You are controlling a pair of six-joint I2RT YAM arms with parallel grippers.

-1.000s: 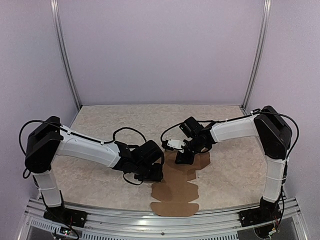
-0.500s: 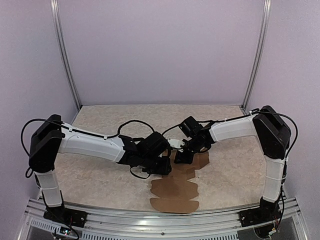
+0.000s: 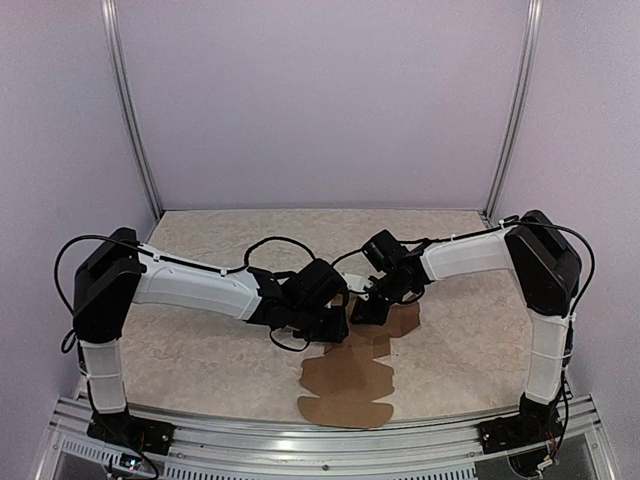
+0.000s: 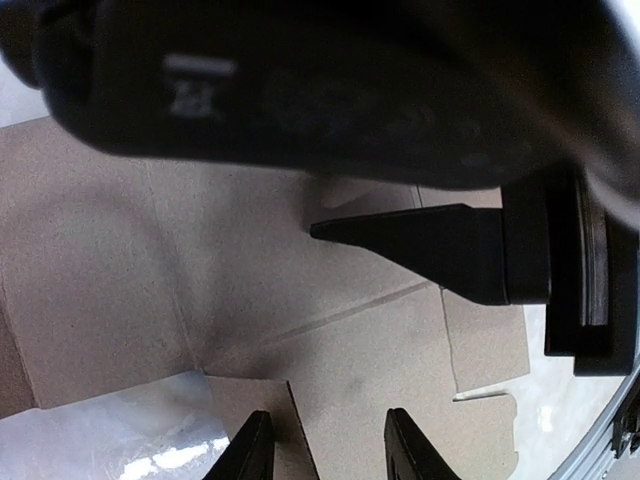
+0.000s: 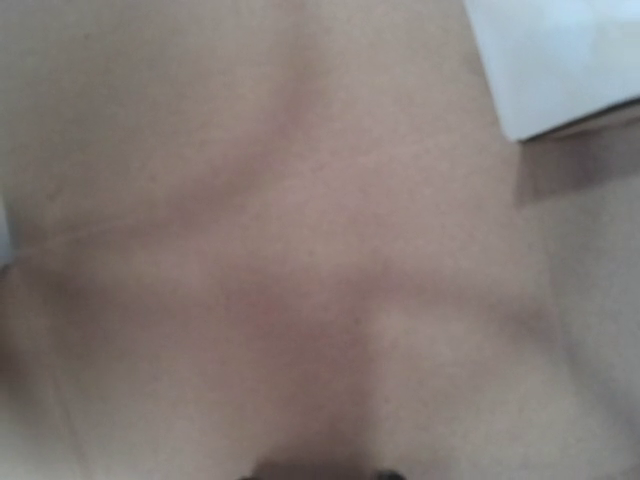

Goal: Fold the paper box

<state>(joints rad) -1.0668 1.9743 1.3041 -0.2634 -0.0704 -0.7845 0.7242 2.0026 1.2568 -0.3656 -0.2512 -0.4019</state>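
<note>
The paper box [image 3: 345, 378] is a flat brown die-cut sheet lying near the table's front, reaching up to the right gripper. My left gripper [image 3: 335, 322] hovers over the sheet's upper left part. In the left wrist view it [image 4: 330, 450] is open and empty, with creased cardboard [image 4: 150, 250] below it. My right gripper [image 3: 366, 310] rests on the sheet's upper part, close to the left gripper. One of its black fingers [image 4: 420, 250] points at the cardboard in the left wrist view. The right wrist view is filled with blurred cardboard [image 5: 300, 250], and its jaws barely show.
The table [image 3: 200, 250] has a beige speckled top with purple walls behind and at the sides. A metal rail [image 3: 300, 440] runs along the front edge just below the sheet. A white connector [image 3: 357, 283] hangs by the right wrist.
My left arm has reached to the right and is nearing the right gripper over the sheet's upper part. The sheet has shifted slightly. The right arm has hardly moved.
</note>
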